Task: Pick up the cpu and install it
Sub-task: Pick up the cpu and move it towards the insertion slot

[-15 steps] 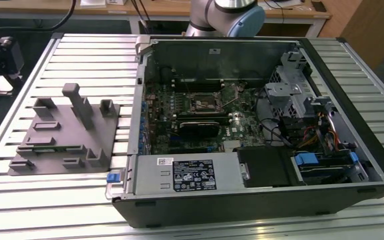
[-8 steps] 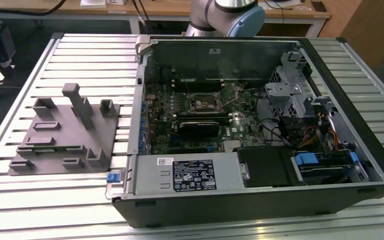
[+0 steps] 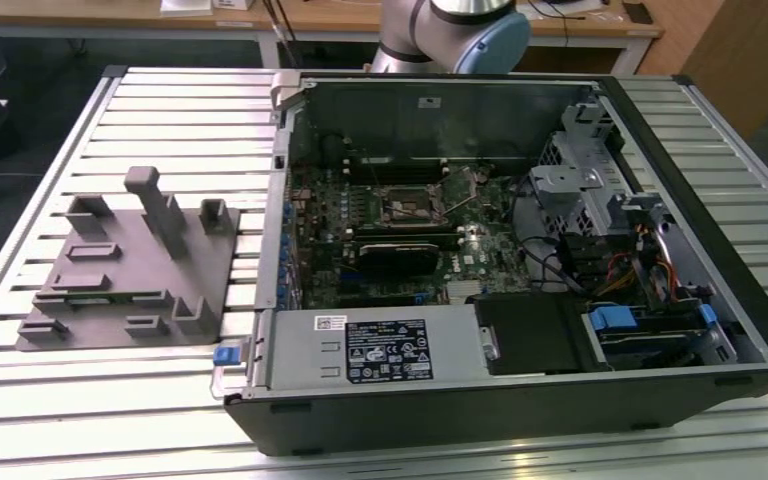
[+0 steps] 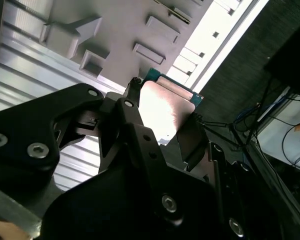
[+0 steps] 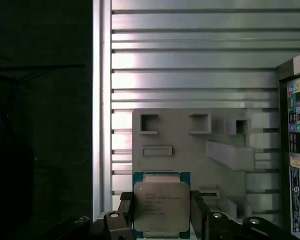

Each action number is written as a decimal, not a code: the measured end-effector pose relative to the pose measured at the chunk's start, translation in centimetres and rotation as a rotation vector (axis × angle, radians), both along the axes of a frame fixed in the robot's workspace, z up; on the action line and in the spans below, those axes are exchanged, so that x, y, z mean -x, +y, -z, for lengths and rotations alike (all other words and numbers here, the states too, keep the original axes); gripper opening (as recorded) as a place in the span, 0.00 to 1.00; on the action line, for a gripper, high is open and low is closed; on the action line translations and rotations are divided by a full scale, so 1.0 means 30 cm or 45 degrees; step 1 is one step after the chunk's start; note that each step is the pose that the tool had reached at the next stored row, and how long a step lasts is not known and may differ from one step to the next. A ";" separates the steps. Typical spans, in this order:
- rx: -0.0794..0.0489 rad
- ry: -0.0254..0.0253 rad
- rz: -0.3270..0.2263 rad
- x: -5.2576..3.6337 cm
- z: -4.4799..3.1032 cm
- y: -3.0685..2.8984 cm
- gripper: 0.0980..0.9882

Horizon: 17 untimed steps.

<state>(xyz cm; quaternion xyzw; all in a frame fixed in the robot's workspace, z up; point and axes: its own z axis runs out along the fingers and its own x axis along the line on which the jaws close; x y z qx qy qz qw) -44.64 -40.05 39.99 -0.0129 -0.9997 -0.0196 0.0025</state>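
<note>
The gripper [image 5: 161,214] is pinching the one cpu [image 5: 161,202] between its two black fingers [image 5: 199,212], one on each of two opposite edges. The chip's pale metal top faces the camera in the first wrist view. In the second wrist view the same cpu [image 4: 166,106] shows its bright lid and a strip of green edge between the gripper's [image 4: 162,127] two dark linkages.

Behind the chip in both wrist views lies the single grey fixture [image 5: 190,145], with its raised blocks and recessed pockets. The cpu appears held apart from it, not seated in any pocket.

The fixture [image 3: 131,270] rests flat on the slatted table [image 3: 37,400]. Just beside the fixture, on the exterior view's right, stands one open computer case [image 3: 518,420]. On the board inside the case is one black square socket frame [image 3: 404,205], well apart from the fixture.
</note>
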 end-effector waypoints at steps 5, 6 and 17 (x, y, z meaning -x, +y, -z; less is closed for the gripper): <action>-0.003 -0.0002 0.000 0.000 -0.039 0.000 0.50; -0.003 -0.0005 0.000 -0.002 -0.039 0.000 0.50; -0.003 0.0001 0.000 -0.083 -0.039 0.001 0.50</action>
